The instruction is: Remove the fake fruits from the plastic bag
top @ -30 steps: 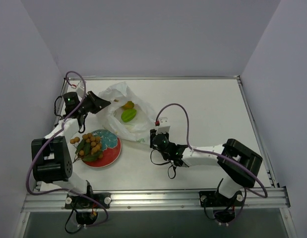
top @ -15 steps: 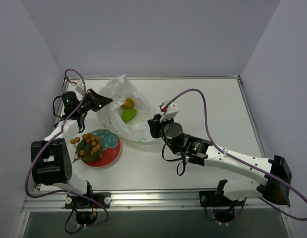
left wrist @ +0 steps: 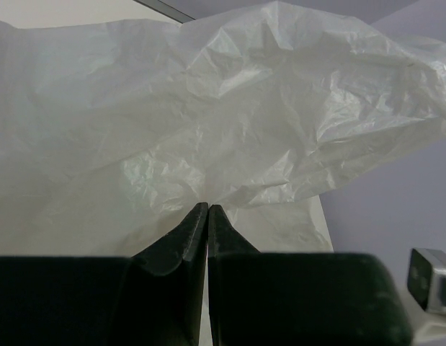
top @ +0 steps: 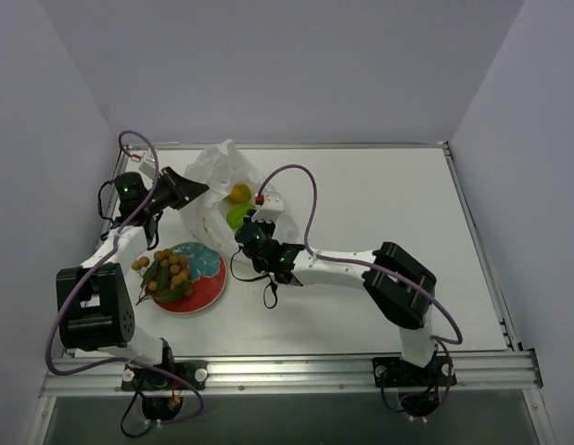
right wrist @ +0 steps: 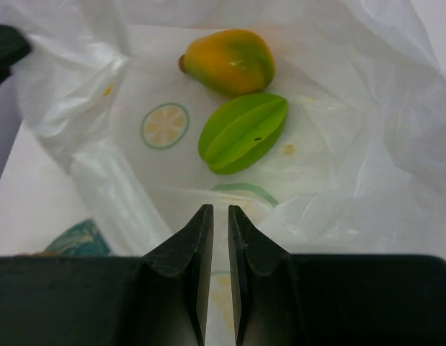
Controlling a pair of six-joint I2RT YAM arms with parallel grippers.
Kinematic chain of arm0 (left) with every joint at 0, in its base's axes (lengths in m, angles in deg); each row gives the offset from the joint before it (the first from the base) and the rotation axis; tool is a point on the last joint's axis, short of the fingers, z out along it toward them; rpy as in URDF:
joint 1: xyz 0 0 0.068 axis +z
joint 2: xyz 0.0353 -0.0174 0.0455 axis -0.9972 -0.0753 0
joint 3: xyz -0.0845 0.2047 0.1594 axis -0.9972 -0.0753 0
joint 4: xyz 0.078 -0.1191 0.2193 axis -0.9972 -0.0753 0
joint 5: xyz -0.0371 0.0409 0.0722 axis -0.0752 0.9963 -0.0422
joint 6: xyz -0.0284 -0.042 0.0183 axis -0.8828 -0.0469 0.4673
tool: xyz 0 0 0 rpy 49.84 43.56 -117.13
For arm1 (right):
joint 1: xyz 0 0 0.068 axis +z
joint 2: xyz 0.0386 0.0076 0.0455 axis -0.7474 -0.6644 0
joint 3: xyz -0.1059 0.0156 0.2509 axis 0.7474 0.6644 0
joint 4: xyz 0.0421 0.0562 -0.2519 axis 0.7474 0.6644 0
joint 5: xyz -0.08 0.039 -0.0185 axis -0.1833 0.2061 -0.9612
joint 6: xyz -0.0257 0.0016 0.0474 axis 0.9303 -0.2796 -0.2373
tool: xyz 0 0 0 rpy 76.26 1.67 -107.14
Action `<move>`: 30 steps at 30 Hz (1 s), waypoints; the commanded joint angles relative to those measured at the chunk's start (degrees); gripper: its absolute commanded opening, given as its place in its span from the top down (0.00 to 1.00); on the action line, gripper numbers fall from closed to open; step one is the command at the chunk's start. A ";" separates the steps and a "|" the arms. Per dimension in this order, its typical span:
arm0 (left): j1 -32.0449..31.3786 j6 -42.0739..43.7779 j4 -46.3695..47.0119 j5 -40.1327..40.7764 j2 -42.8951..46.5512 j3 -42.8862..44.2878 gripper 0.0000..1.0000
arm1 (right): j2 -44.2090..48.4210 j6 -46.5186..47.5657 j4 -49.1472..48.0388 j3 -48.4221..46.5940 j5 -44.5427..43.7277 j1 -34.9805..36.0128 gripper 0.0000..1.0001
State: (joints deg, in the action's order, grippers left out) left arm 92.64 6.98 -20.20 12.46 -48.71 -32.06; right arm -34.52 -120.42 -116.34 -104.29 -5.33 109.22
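The left gripper (left wrist: 207, 209) had its jaws clamped on the plastic bag (top: 217, 167), mouth lifted. The right gripper (right wrist: 214, 210), jaws nearly together, had swung in toward the starfruit (right wrist: 242, 131) and mango (right wrist: 228, 60) inside; the longan bunch (top: 168, 269) lay plated.

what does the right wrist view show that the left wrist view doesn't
Only the right wrist: the orange fruit and the green fruit lying inside the bag, a corner of the plate, and the right claw nearly closed, gripping nothing. Both: the left claw pinched on the bag's film, and the crinkled white bag.
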 commanded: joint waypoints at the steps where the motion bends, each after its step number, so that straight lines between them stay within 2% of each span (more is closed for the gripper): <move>1: -0.28 1.16 1.23 1.04 3.14 0.77 0.98 | -4.38 -9.37 -4.20 -6.31 -9.65 -3.02 0.89; 3: -0.28 1.78 0.17 1.48 2.53 1.12 0.98 | -8.43 -11.31 -4.20 -8.17 -10.44 -4.60 0.88; 6: -0.28 1.87 -0.27 1.31 1.30 1.47 0.98 | -12.83 -15.62 -2.89 -12.04 -6.05 -7.95 0.78; 7: -0.28 1.70 -0.10 1.31 1.21 1.47 0.98 | -13.62 -15.98 -2.27 -12.92 -5.79 -8.39 0.72; 8: -0.28 1.70 0.25 1.57 1.20 1.47 0.98 | -15.19 -15.90 -2.26 -14.58 -5.35 -8.74 0.56; 11: -0.28 1.52 0.52 1.92 1.38 1.30 0.98 | -17.92 -16.59 0.36 -17.66 -3.85 -9.62 0.42; 15: -0.37 1.17 0.96 1.66 1.73 0.94 0.98 | -19.95 -19.50 1.16 -18.54 -1.31 -10.32 0.41; 19: -0.55 0.91 1.75 1.49 1.82 0.68 0.98 | -22.94 -19.76 4.50 -23.37 -0.51 -10.41 0.30; 24: -0.63 0.90 2.01 1.57 1.64 0.77 0.97 | -26.10 -21.34 6.70 -26.20 -0.16 -10.41 0.24; 26: -0.63 0.82 2.01 1.57 1.47 0.77 0.98 | -27.33 -22.13 7.31 -26.46 -0.59 -10.41 0.16; 30: -0.63 0.82 2.54 1.75 1.47 0.77 0.98 | -28.92 -22.57 8.54 -27.25 -0.95 -10.50 0.15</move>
State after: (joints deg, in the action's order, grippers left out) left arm 92.38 7.38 -20.75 14.41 -48.66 -32.11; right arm -62.48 -140.68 -110.39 -129.25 -4.44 98.64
